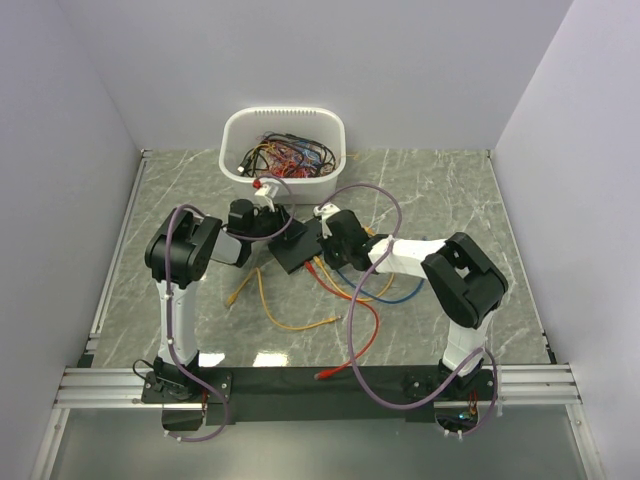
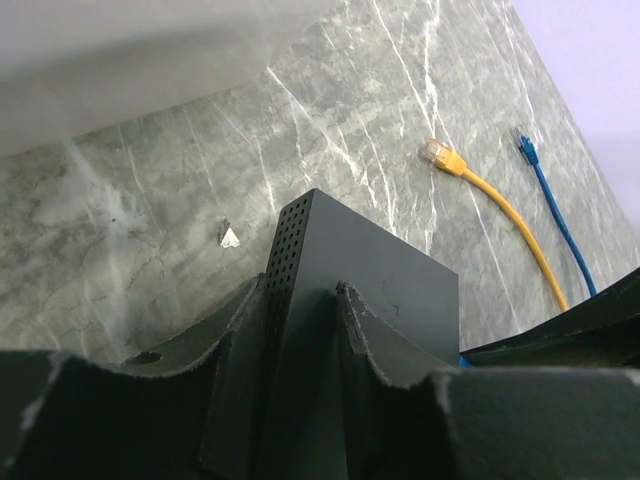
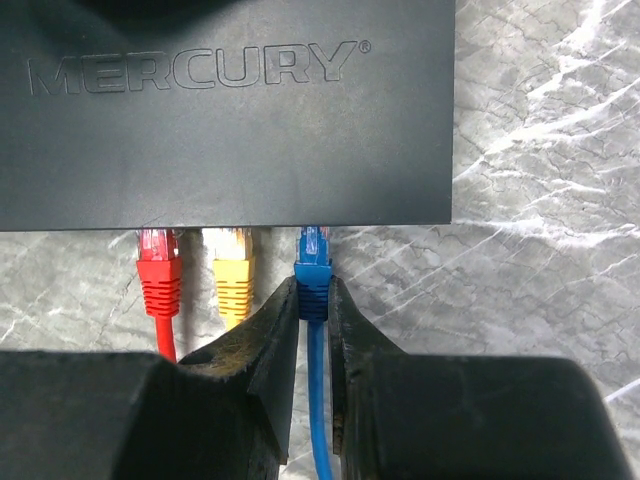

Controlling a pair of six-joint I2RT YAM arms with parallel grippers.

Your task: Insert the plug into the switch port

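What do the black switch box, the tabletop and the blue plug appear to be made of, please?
Switch box: likely moulded plastic, matte black, embossed logo. Tabletop: grey marble-look surface, white veins, slight sheen; stone or laminate, unclear. Blue plug: translucent hard plastic tip, ribbed blue boot, probably soft rubbery plastic.

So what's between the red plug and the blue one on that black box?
A yellow plug at the edge of the black box, shown in the right wrist view.

Matt black plastic switch (image 3: 240, 110), smooth marble-patterned table (image 3: 545, 250), blue plastic plug (image 3: 313, 272)
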